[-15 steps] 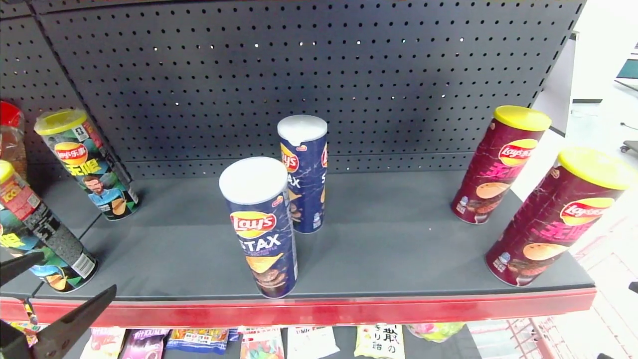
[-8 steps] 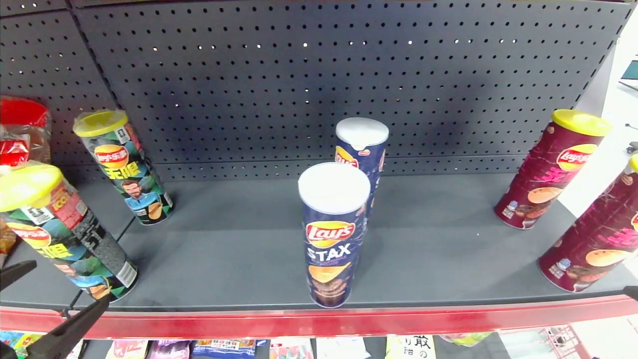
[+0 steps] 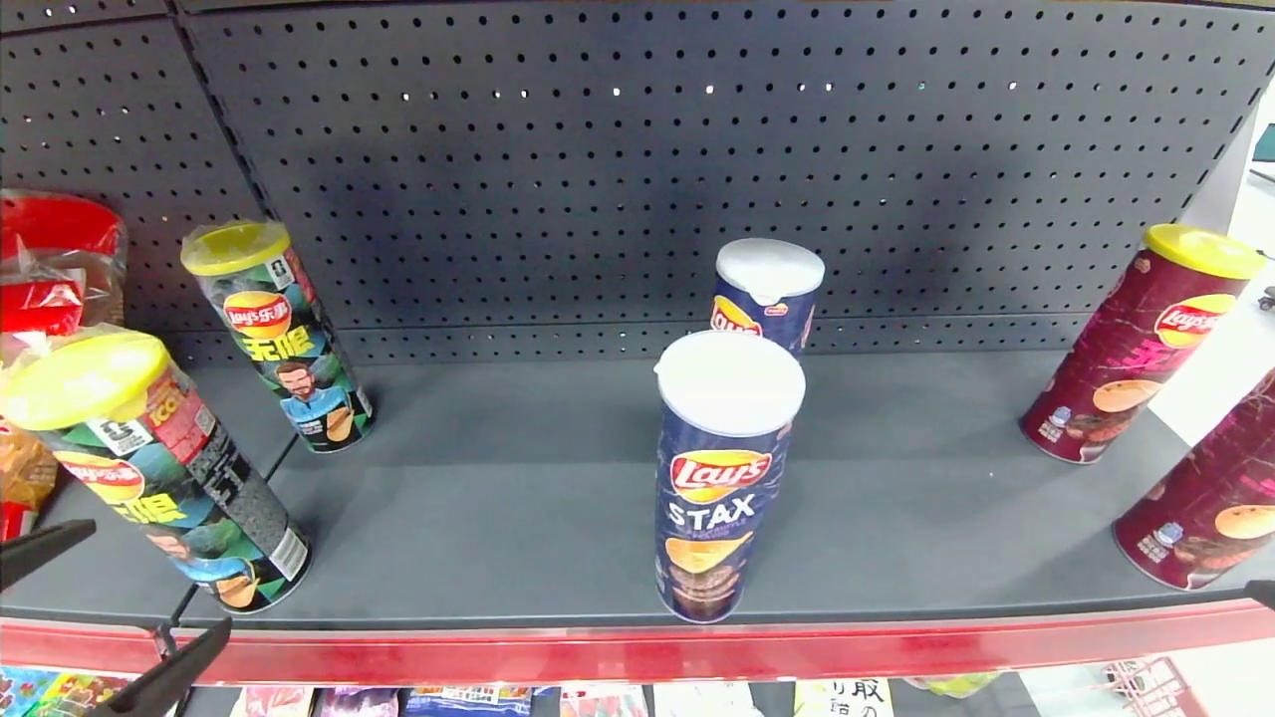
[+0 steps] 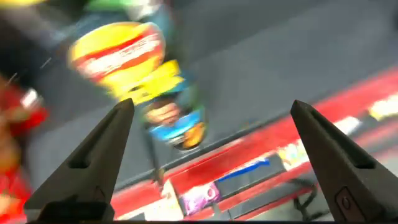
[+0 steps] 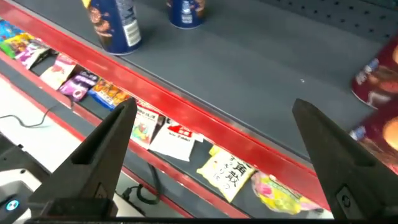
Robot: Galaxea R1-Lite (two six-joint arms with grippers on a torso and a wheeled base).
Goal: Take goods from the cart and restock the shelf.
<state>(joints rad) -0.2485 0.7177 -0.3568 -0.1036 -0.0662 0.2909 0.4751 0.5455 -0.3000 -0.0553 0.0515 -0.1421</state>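
Note:
Two dark blue chip cans stand mid-shelf, one at the front [image 3: 725, 478] and one behind it [image 3: 765, 294]. Teal cans with yellow lids stand at the left [image 3: 149, 468] [image 3: 279, 334]. Maroon cans with yellow lids stand at the right [image 3: 1136, 344] [image 3: 1205, 508]. My left gripper [image 3: 110, 612] hangs open and empty just in front of the red shelf edge [image 3: 637, 652], below the front teal can [image 4: 143, 81]. In its own wrist view, my right gripper [image 5: 214, 102] is open and empty, out in front of the shelf between the blue cans [image 5: 115, 25] and a maroon can [image 5: 379, 81].
A perforated dark back panel [image 3: 637, 169] closes the shelf. Bare grey shelf floor [image 3: 498, 498] lies between the teal and blue cans, and more of it [image 3: 926, 478] between blue and maroon. Snack packets [image 5: 230, 177] lie on the lower shelf. Red-topped bagged goods [image 3: 50, 259] sit far left.
The head camera has swung left, so the whole shelf picture has shifted right. The left gripper keeps its place at the view's lower left, still open.

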